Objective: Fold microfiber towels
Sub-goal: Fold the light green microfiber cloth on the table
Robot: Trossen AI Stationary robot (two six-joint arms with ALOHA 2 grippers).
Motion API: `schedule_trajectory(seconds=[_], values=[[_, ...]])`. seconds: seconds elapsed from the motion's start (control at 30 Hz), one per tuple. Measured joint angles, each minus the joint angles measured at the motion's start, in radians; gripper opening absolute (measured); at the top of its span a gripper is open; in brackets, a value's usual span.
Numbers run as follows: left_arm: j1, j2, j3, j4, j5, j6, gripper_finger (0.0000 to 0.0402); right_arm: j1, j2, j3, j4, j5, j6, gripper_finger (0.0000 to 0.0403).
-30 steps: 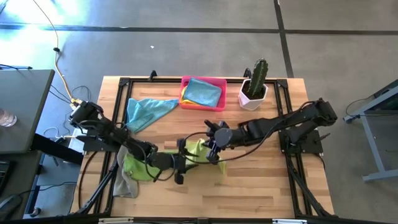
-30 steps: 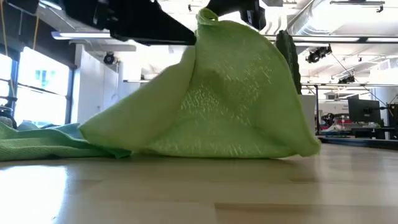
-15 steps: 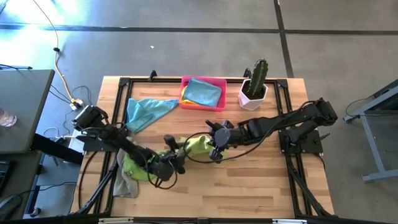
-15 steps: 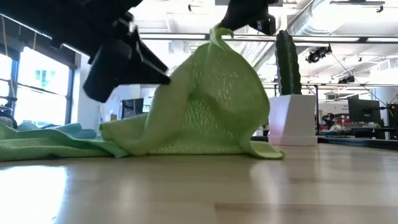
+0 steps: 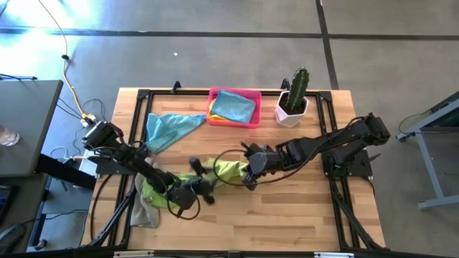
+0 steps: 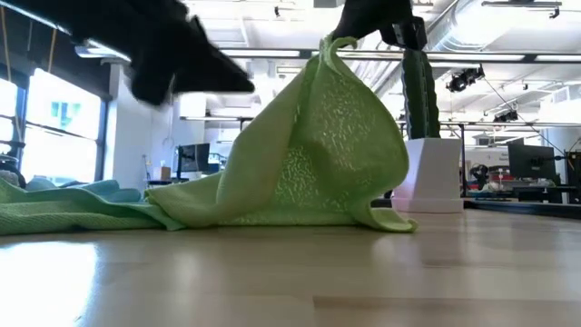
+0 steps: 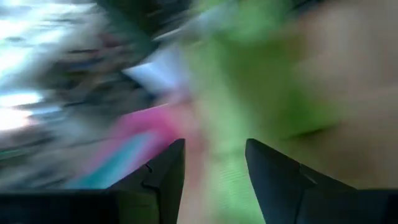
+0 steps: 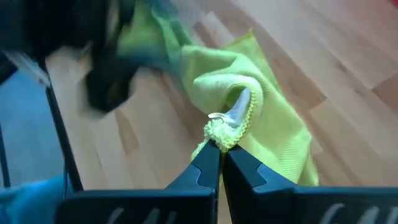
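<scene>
At the lower left of the high view, a grey towel (image 5: 141, 213) lies on the table, crumpled under a lime green towel (image 5: 153, 192); neither looks folded. Above them, in the upper left part of the tabletop, a light blue towel (image 5: 168, 129) lies loose and rumpled, also unfolded.

Just right of the green heap, the left gripper (image 5: 206, 188) hovers near the middle of the frame; its fingers (image 7: 163, 177) stand apart with nothing between them, and its wrist view is smeared by motion.

At the centre, a second lime green towel (image 5: 231, 170) is the one being worked. The right gripper (image 8: 219, 160) has its fingers pressed together on one hemmed corner of it, and in the low view (image 6: 363, 18) that corner is drawn up into a peak while the rest of the cloth (image 6: 300, 173) trails down to the wood. This fold seems only begun: no edge is yet laid over another.

Toward the top centre, the pink tray (image 5: 249, 97) holds a light blue towel (image 5: 233, 106) lying flat over a yellow one (image 5: 211, 109); these two look finished and put away. To its right stands a potted cactus (image 5: 293, 98).

So roughly two towels appear done, one is in hand, and three more remain.
</scene>
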Motion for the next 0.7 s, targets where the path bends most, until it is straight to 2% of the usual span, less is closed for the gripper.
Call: schedule_trajectory(seconds=[0.07, 0.13, 0.33, 0.6, 0.7], values=[[0.0, 0.0, 0.0, 0.093, 0.138, -0.011, 0.0158, -0.01, -0.002, 0.0, 0.013, 0.005, 0.016, 0.0], [0.009, 0.0, 0.0, 0.168, 0.186, -0.013, 0.0158, -0.017, -0.002, 0.0, 0.025, -0.003, 0.035, 0.0], [0.077, 0.0, 0.0, 0.323, 0.144, 0.016, 0.0158, -0.016, -0.002, 0.0, 0.111, -0.029, 0.069, 0.0], [0.151, 0.0, 0.0, 0.344, 0.136, -0.022, 0.0158, -0.013, -0.002, 0.0, 0.182, -0.028, 0.069, 0.0], [0.146, 0.0, 0.0, 0.308, 0.06, -0.022, 0.0158, -0.011, -0.002, 0.0, 0.171, -0.028, 0.069, 0.0]])
